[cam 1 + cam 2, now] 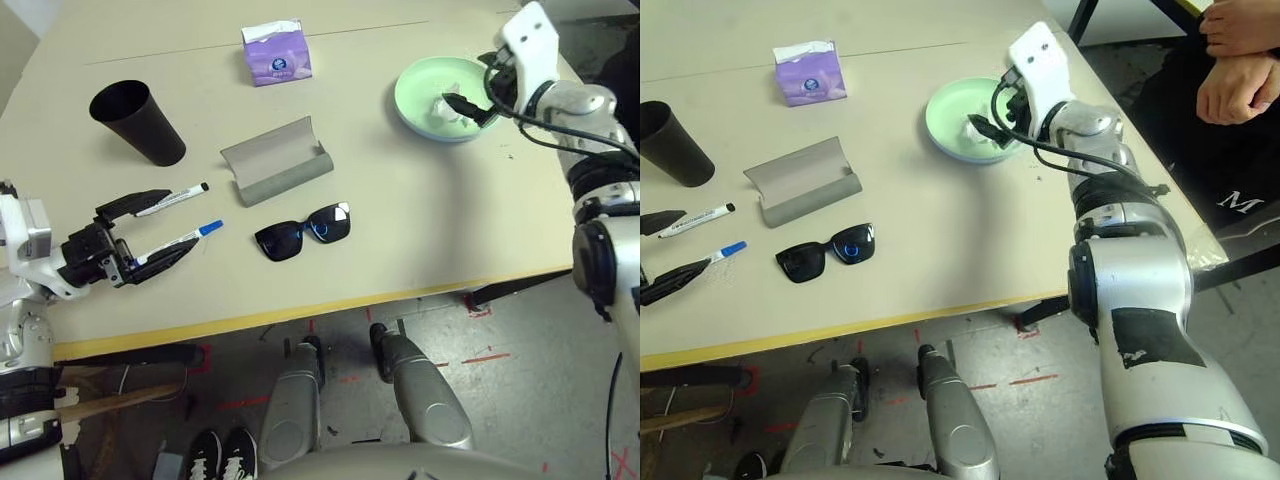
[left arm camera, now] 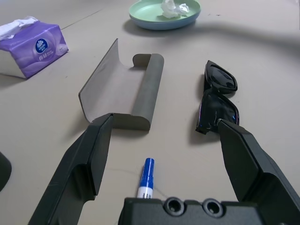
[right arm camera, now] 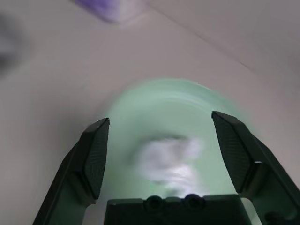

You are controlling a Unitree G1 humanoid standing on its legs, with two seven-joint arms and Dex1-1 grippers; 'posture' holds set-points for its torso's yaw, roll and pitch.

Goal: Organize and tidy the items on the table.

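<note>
Readable text: a white "M" on the person's black clothing; tissue box (image 2: 33, 49) logo illegible.

head pair: above table (image 1: 420, 240) | wrists: low, both see plate (image 2: 154, 21)

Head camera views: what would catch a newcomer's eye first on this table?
Probably the right hand, open over the green plate at the table's far right, with the crumpled tissue lying in it. Next, the black sunglasses near the front edge, just before the open grey glasses case.
</note>
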